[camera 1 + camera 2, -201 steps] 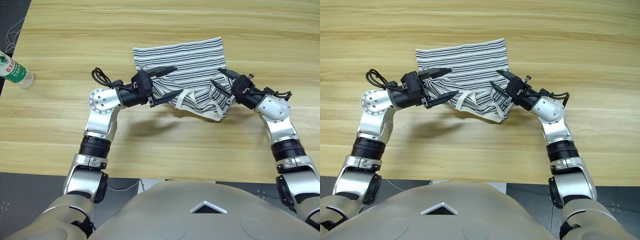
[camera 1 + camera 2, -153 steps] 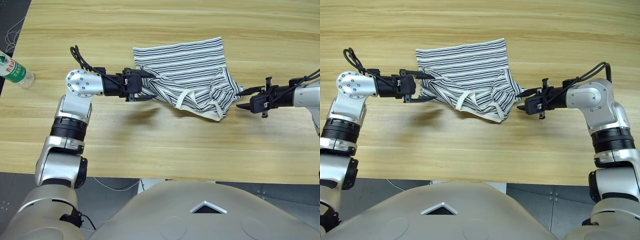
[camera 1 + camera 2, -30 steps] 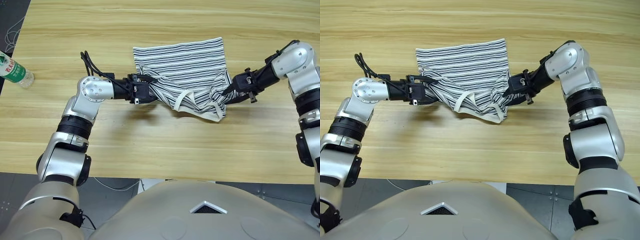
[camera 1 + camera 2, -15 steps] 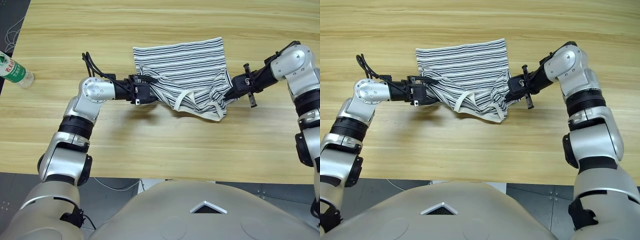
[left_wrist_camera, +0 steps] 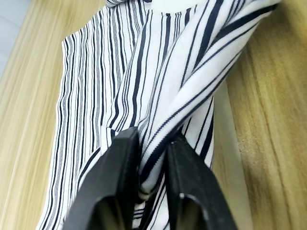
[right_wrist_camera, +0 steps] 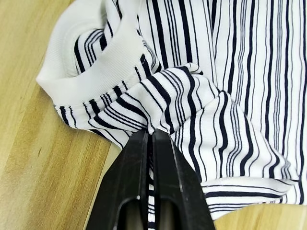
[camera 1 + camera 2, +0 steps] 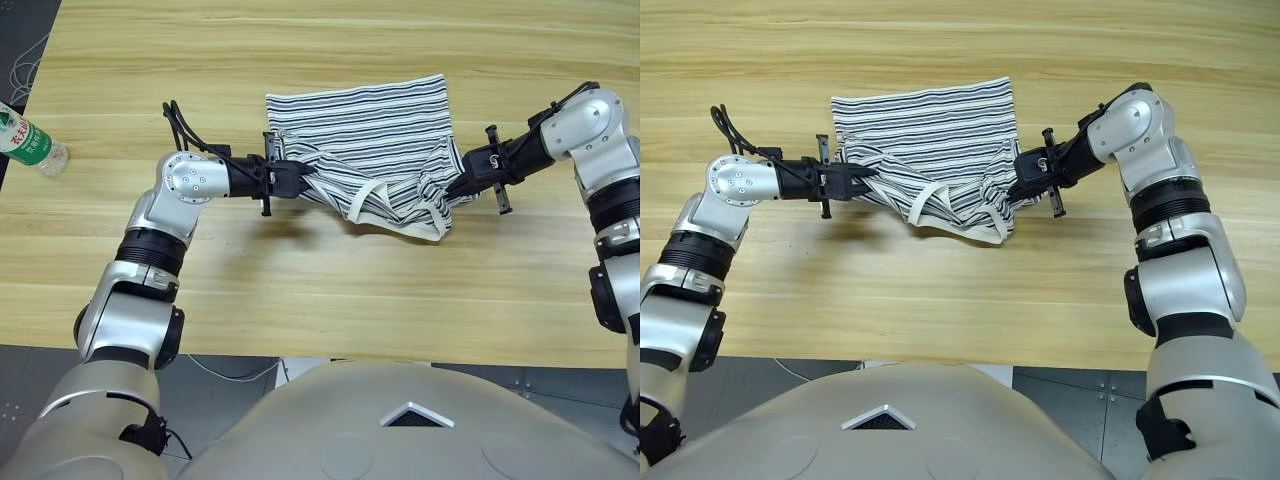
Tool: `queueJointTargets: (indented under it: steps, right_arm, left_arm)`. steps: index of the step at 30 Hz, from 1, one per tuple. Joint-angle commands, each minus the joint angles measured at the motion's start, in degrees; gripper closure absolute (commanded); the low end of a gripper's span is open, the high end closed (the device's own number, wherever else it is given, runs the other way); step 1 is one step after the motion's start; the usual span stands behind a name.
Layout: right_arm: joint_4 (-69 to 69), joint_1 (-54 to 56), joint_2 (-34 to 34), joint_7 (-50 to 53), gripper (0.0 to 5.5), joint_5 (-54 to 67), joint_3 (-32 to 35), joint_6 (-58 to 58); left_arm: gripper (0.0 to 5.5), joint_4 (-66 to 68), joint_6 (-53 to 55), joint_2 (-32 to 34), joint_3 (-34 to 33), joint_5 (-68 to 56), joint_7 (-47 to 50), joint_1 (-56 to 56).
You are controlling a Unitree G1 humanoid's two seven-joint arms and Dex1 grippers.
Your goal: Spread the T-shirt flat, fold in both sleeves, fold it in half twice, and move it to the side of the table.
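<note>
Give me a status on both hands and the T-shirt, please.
Left hand shut on T-shirt, left side. Right hand shut on its right side. Near half bunched, not flat. Bottle far left, apart.

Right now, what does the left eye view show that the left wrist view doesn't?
Left eye view adds a plastic bottle by the table's left edge, and the right tool shut on the T-shirt's right side. Left wrist view adds a close look at the left tool, its fingers clamped on a twisted fold. Both show the T-shirt, the table and the left tool.
</note>
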State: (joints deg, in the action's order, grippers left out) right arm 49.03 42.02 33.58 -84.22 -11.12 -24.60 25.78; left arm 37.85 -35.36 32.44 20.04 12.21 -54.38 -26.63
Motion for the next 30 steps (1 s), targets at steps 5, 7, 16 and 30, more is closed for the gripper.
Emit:
queueJointTargets:
  steps: [5,7,16,30]
  right_arm:
    - [0.8,1.0,-0.2,1.4,5.40,-1.2,-0.1,0.9]
    - [0.9,1.1,-0.3,1.5,5.40,-1.3,-0.1,1.0]
    - [-0.8,2.6,0.2,-0.4,5.40,7.3,6.7,-2.4]
    - [16.3,15.7,-3.8,31.5,5.40,3.7,14.1,-8.0]
  left_arm:
    - [5.37,0.0,-0.2,0.6,0.1,-0.1,-0.8,-1.0]
    - [5.37,-0.2,-0.2,0.7,0.1,-0.3,-1.1,-0.8]
    - [5.37,1.3,-0.2,1.4,-2.7,-0.2,2.8,-4.0]
    - [5.37,22.5,0.5,1.7,-2.8,10.3,22.7,-19.7]
